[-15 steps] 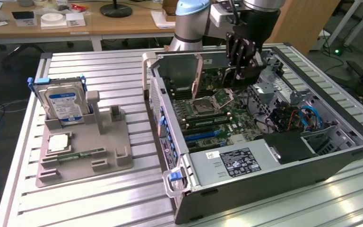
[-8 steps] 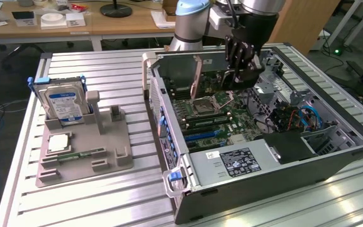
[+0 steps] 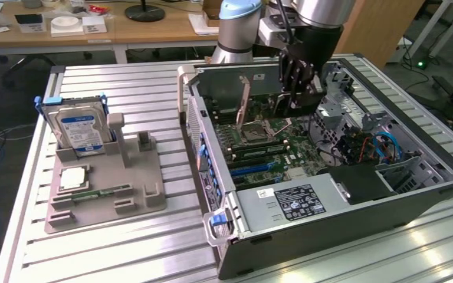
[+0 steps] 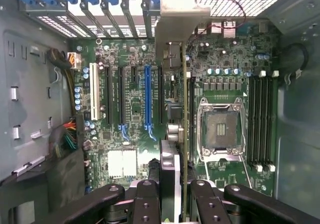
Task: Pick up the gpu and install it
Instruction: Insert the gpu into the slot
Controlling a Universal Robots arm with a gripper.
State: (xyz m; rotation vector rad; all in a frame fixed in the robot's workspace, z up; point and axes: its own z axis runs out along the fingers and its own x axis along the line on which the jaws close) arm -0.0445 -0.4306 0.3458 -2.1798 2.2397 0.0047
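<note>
The tool [image 3: 299,88] sits in the upper middle of the exterior view, pointing down into the open computer case [image 3: 415,194]. Its two black fingers [image 4: 145,201] are pinching the graphics card [image 3: 299,105], one on each flat face, so the card hangs on edge beneath them. In the wrist view the graphics card [image 4: 172,174] appears as a thin strip running away from the tool [image 4: 172,196], ending in its silver bracket [image 4: 177,29] near the slotted back wall of the case. Seen this way, the card lies over the motherboard [image 4: 130,109], between the row of long slots, one of them blue [image 4: 147,97], and the square processor socket [image 4: 220,129]. Whether its lower edge touches the board cannot be told.

The case lies on its side on a ribbed metal counter [image 3: 132,247], filling the exterior view's right half. A silver power supply [image 3: 289,203] with a black label sits at its near end.

At the exterior view's left, well apart from the case, a grey holder [image 3: 144,194] rests on the counter. A hard drive [image 3: 81,127] with a blue and white label stands upright in it, a square processor chip [image 3: 73,177] lies flat in front of the drive, and a narrow green memory stick [image 3: 101,193] lies just beside the chip.
</note>
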